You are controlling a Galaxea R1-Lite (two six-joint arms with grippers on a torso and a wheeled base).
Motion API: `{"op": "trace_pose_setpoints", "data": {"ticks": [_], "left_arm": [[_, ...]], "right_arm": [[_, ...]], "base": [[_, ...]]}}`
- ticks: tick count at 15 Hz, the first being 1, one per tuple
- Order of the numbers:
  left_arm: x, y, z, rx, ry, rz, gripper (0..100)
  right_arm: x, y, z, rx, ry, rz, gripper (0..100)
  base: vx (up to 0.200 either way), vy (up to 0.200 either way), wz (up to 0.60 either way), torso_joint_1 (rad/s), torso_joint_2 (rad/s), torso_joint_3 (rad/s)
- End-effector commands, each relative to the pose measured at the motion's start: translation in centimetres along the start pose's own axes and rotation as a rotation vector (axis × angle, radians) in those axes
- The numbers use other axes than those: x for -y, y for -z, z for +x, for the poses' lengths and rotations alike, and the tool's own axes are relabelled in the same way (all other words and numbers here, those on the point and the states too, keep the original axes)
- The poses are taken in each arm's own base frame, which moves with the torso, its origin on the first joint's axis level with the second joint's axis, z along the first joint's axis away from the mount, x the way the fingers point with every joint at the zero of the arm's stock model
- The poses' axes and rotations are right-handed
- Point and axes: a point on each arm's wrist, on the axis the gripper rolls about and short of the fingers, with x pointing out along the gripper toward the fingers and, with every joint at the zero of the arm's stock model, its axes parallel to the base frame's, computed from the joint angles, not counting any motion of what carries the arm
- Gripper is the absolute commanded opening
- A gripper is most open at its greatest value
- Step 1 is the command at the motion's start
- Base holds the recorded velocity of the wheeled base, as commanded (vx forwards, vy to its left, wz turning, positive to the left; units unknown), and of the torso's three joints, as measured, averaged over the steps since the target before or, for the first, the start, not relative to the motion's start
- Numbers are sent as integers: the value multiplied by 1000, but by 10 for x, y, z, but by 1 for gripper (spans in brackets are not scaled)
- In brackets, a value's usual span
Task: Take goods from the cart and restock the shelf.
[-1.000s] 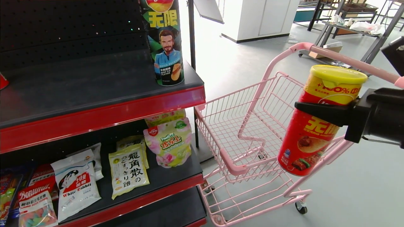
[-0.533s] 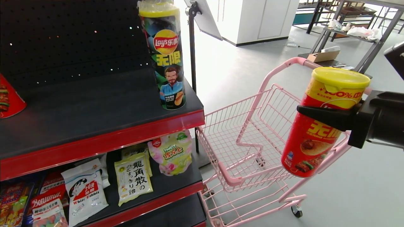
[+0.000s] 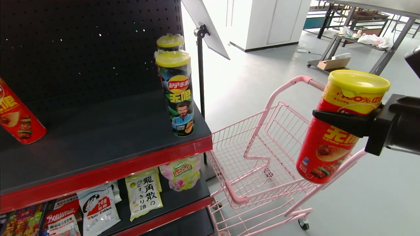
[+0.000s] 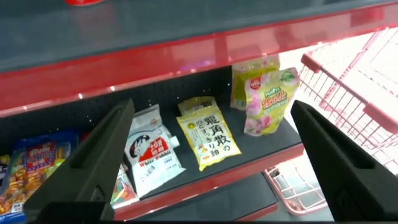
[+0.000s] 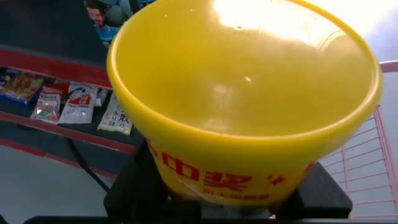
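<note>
My right gripper [image 3: 347, 118] is shut on a red chip can with a yellow lid [image 3: 338, 131], held upright above the right side of the pink cart [image 3: 262, 157]. The can's lid [image 5: 242, 93] sits close under the right wrist camera. On the dark upper shelf [image 3: 98, 137] stand two green chip cans [image 3: 177, 95] near its right end, one behind the other, and a tilted red can [image 3: 16, 118] at the far left. My left gripper [image 4: 211, 162] hangs open before the lower shelf [image 4: 261, 162], nothing between its fingers.
Snack bags [image 3: 146, 193] lie on the lower shelf beneath. The cart basket holds nothing visible. A stand with a slanted white board [image 3: 203, 23] rises behind the shelf's right end. White cabinets [image 3: 269, 19] and metal racks [image 3: 361, 26] stand farther back on the grey floor.
The head camera has moved upward, bringing the cans' tops, a second green can and more of the left red can into view. The red can stays in my right gripper.
</note>
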Motion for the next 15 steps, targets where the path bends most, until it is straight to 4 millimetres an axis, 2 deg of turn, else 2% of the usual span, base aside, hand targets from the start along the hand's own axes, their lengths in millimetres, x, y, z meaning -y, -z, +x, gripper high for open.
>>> {"op": "trace_pose_setpoints", "data": {"ticks": [1, 2, 5, 6, 15], "left_arm": [[0, 0, 0, -2, 0, 0, 100], [0, 0, 0, -2, 0, 0, 100], [0, 0, 0, -2, 1, 0, 100], [0, 0, 0, -2, 1, 0, 100], [0, 0, 0, -2, 1, 0, 100]], "right_arm": [[0, 0, 0, 1, -1, -6, 0], [0, 0, 0, -1, 2, -7, 0], [0, 1, 0, -5, 0, -11, 0], [0, 1, 0, -5, 1, -11, 0], [0, 5, 4, -22, -4, -6, 0]], "base": [[0, 0, 0, 134, -422, -217], [0, 0, 0, 61, -159, -80], [-200, 0, 0, 27, -27, -28], [0, 0, 0, 0, 0, 0], [0, 0, 600, -3, -2, 2]]}}
